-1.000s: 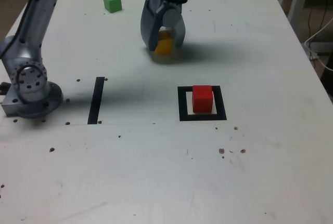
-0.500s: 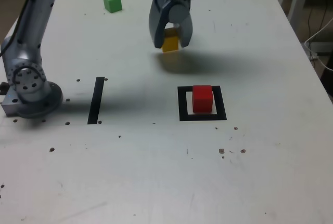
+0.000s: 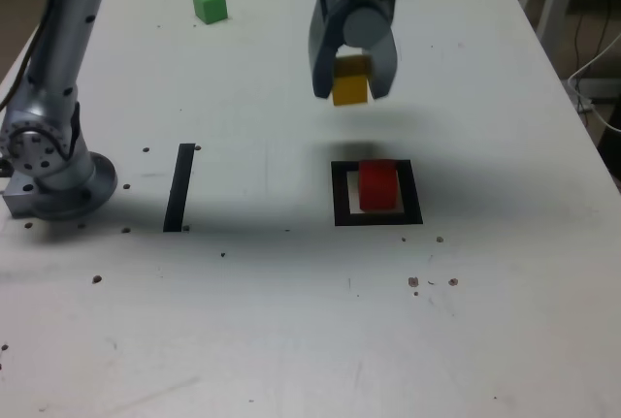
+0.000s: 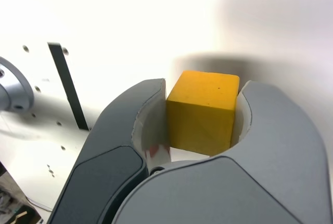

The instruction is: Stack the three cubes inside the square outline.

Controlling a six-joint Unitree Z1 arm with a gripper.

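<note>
3 cubes: claw (image 3: 351, 86) pinching yellow cube (image 3: 350, 84); red cube (image 3: 377, 184), green cube (image 3: 210, 4) lie apart.

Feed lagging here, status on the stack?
Gripper shut on yellow cube, airborne. Red cube sits in square outline. Green cube untouched. Nothing in the way.

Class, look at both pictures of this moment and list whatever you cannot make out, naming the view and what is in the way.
1. Wrist view: the red cube, green cube and square outline fall outside the frame or behind the gripper.
2. Wrist view: the yellow cube's side faces are covered by the fingers.
3. Exterior view: the arm above the gripper is cut off by the top edge.
4. Exterior view: the red cube's far faces are hidden by the cube itself.
</note>
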